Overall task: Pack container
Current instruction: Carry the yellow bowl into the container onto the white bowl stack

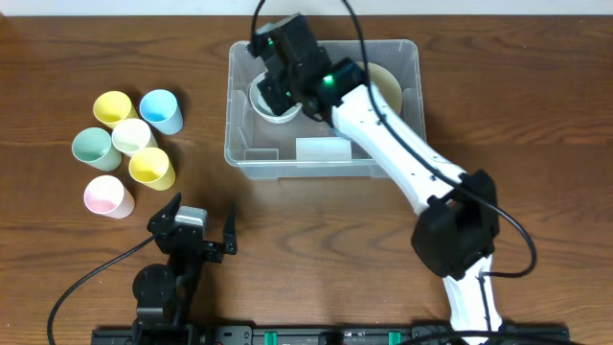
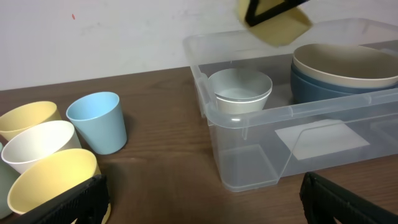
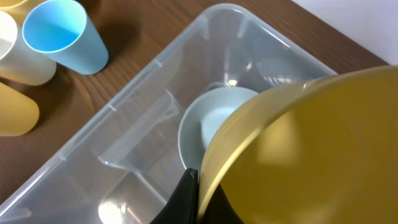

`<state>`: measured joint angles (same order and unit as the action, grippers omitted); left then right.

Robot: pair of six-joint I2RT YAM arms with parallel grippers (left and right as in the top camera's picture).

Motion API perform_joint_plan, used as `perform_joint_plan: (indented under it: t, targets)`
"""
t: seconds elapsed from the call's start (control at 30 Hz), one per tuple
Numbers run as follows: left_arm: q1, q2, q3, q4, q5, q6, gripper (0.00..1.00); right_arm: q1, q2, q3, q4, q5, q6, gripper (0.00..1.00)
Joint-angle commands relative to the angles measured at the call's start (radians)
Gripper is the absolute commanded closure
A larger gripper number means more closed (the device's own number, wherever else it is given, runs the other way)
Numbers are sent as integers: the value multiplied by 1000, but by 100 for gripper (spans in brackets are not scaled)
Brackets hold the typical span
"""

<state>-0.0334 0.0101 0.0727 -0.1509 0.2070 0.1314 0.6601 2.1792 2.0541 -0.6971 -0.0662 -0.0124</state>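
**Ana:** Nearest is the yellow bowl (image 3: 311,155), filling the right wrist view. What has it?

**Ben:** It's held by the right gripper (image 3: 199,198). Its jaws are clamped on the bowl's rim, with a dark finger on either side.

**Ana:** And below those jaws?

**Ben:** Straight beneath them a pale small bowl (image 3: 211,118) stands inside the container (image 3: 124,118). That clear bin sits on the tabletop (image 1: 536,115), right under the held bowl. Off to one side of the jaws, also in the bin, a cream bowl (image 2: 348,62) sits nested in a blue bowl (image 2: 317,87).

**Ana:** What about the other arm?

**Ben:** The left gripper (image 1: 198,228) is low over the tabletop with its jaws apart and nothing between them. It is well clear of the bin, which lies ahead of those jaws to their right. Ahead to their left stands a cluster of cups. The blue cup (image 1: 161,110) is the one nearest the bin, with a white cup (image 1: 132,136) beside it.
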Motion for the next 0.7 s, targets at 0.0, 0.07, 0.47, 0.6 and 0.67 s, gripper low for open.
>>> perform_joint_plan:
  t: [0.0,0.07,0.47,0.6,0.67]
  targets:
    - [5,-5,-17,-27,11,6,2,16,24,23,30,9,-46,99]
    - [5,-5,-17,-27,11,6,2,16,37,23,54,8,-49,99]
    - [5,-5,-17,-27,11,6,2,17,129,23,140,-41,-37,99]
    - [5,-5,-17,-27,11,6,2,17,153,23,138,-43,-37,99]
    - [5,-5,-17,-27,11,6,2,17,161,23,138,-43,-37,90]
